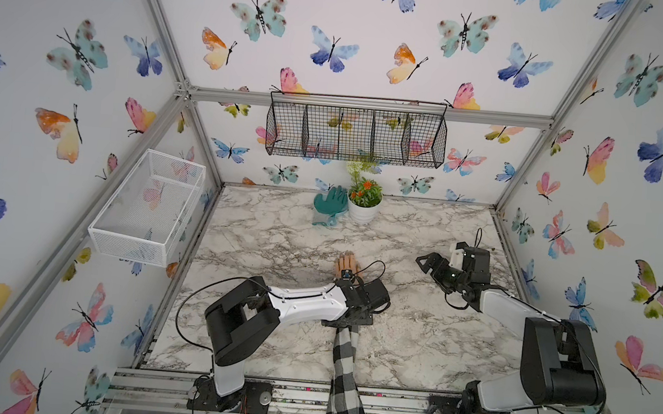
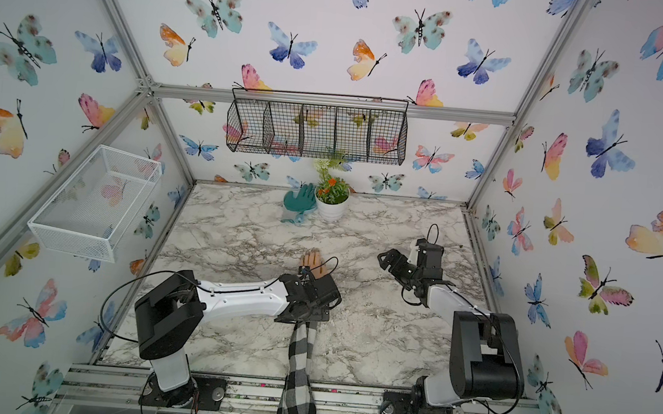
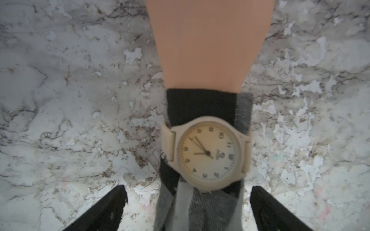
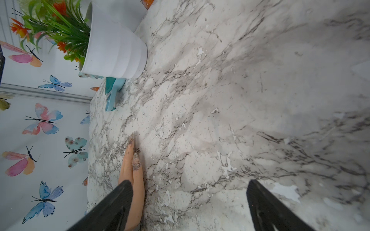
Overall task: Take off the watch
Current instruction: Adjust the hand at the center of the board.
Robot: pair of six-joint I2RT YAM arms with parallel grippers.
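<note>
nearest me a checked sleeve (image 1: 345, 381) runs in over the front edge of the desk (image 1: 278, 232). the left claw (image 3: 187, 190) hangs right above its cuff, jaws spread wide to either side of the arm and gripping nothing. the watch (image 3: 208, 153) is strapped over that cuff, face up, just ahead of the claw tips in the left wrist view; in both top views the arm hides it.

i'd guess it's light: a stiff, smooth round case and a thin, bendy strap, on soft cloth that may let it slip or twist. the glass looks like the part to spare, so i'd pinch the strap just beside the case, or take the case by its rim. the buckle is out of sight, likely under the wrist.

beyond the cuff the mannequin hand (image 1: 347, 263) lies flat. the right claw (image 1: 425, 265) hovers spread and empty, well apart from it. farthest back stand a white pot (image 1: 363, 211) and a teal glove (image 1: 330, 206).
</note>
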